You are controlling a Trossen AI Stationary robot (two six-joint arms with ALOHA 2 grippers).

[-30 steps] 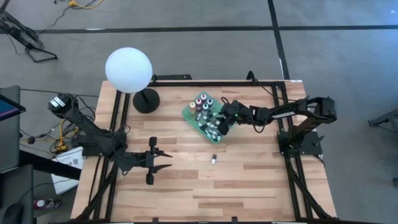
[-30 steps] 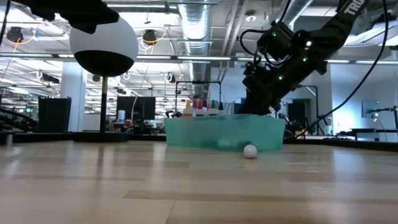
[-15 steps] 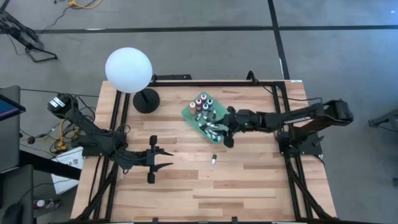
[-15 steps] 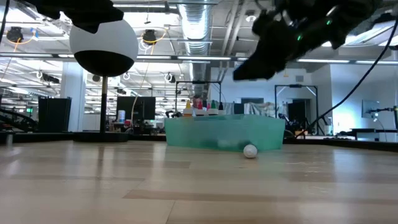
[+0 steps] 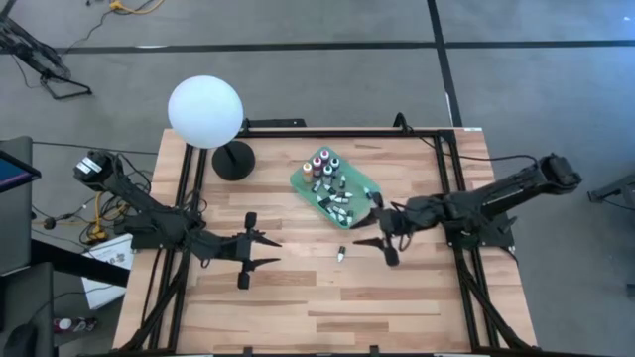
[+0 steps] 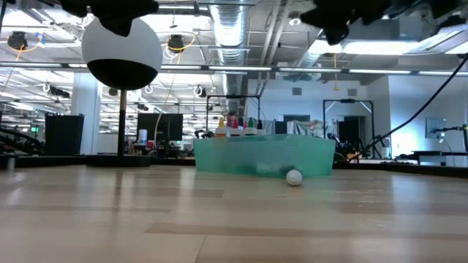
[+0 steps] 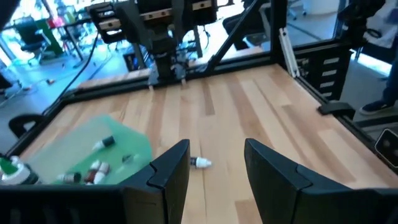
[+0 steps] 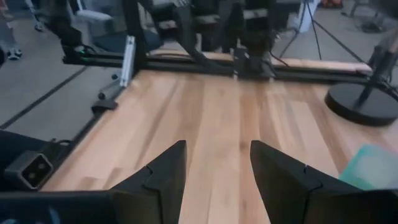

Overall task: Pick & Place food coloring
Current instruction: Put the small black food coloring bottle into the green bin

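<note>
The green tray [image 5: 303, 181] sits at the table's far middle. It holds several small food coloring bottles [image 5: 322, 165], some upright, some lying [image 5: 339, 207]. One tiny white-capped bottle [image 5: 340, 253] lies on its side on the bare wood just in front of the tray, also seen in the low view [image 6: 294, 177] and the left wrist view [image 7: 200, 163]. My left gripper [image 5: 275, 253] hangs open to the left of this bottle, pointing at it. My right gripper [image 5: 375, 248] hangs open to its right, raised above the table, with nothing between its fingers [image 8: 163, 171].
A white globe lamp [image 5: 205, 111] on a black round base [image 5: 233, 160] stands at the far left. Black frame rails [image 5: 451, 188] run along the table's sides. Bare wood [image 5: 327, 307] stretches from the lone bottle to the near edge.
My right gripper has pulled back from over the tray, rising and swinging toward the table's near edge, and now hangs beside the lone bottle. The tray and the bottles have stayed where they were.
</note>
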